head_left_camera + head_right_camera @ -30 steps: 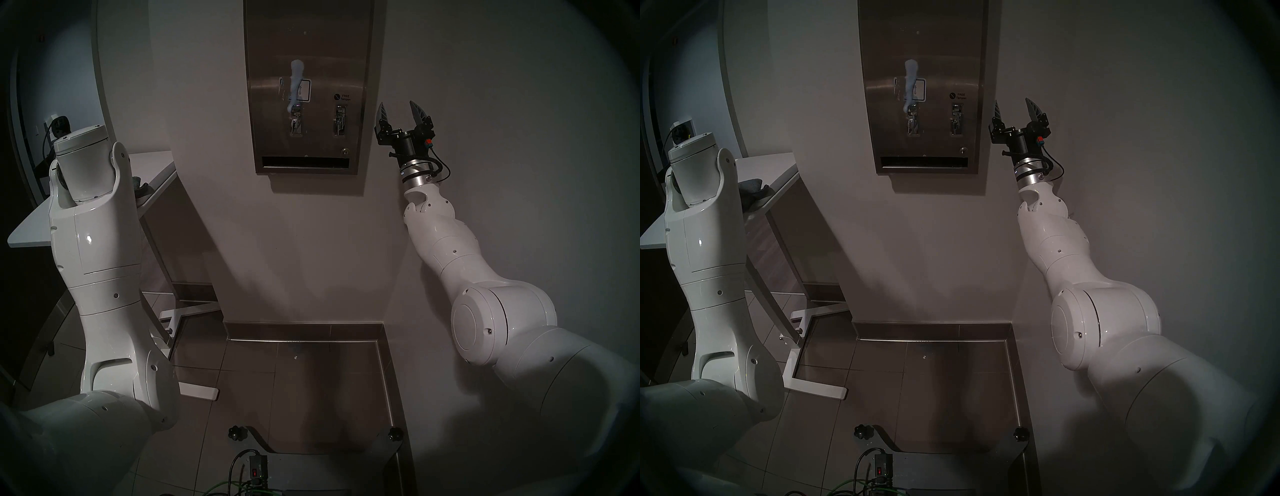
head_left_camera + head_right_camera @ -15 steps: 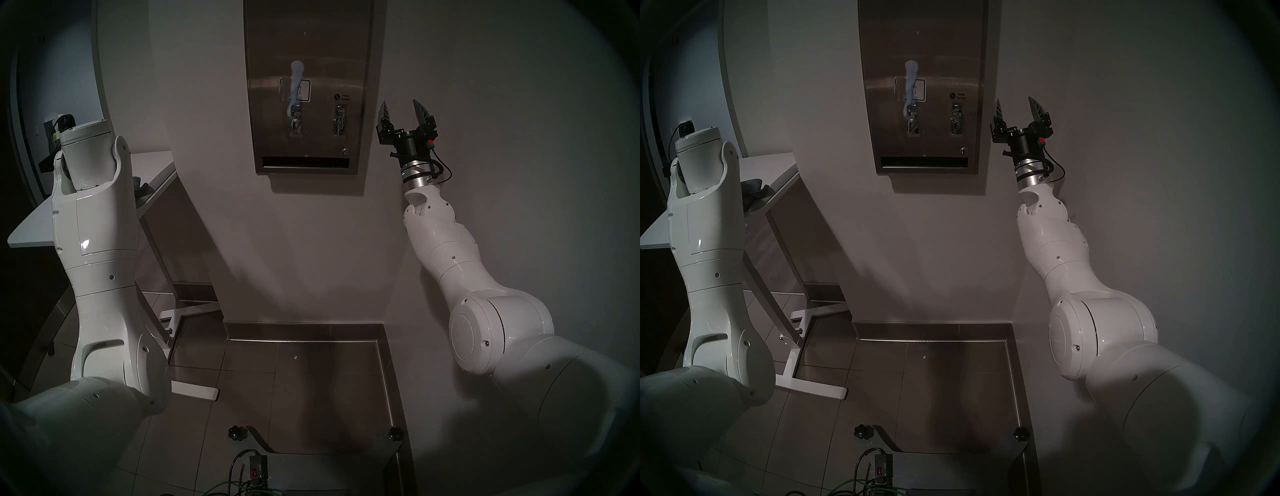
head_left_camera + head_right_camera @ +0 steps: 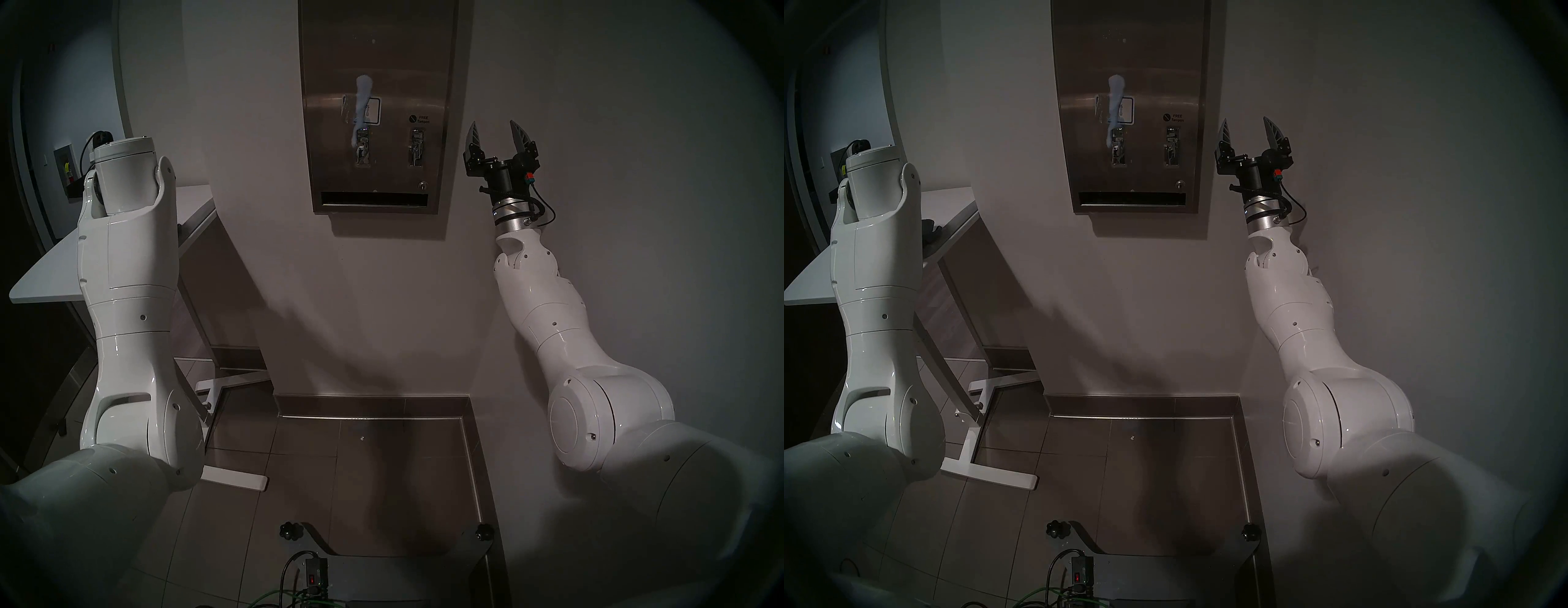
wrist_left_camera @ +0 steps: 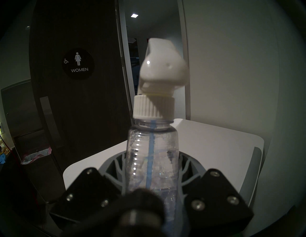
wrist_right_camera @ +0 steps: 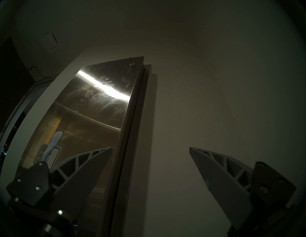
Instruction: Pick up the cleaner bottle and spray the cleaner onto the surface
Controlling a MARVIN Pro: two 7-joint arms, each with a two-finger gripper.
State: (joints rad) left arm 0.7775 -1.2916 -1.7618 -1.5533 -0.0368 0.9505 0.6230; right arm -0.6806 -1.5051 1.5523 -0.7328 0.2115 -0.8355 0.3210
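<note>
While the door sign (image 4: 78,63) reads "WOMEN", the left end effector (image 4: 152,167) clamps the cleaner bottle (image 4: 153,155).

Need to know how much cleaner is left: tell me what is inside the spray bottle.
Inside the clear spray bottle, held by the left gripper, a blue dip tube runs down from the white cap; droplets cling to the walls. The gripper covers the lower part, so the liquid level is hidden.

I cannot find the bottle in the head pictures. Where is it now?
The bottle shows only in the left wrist view, centre, upright between the shut fingers of the left gripper, over the white table, right of the door.
</note>
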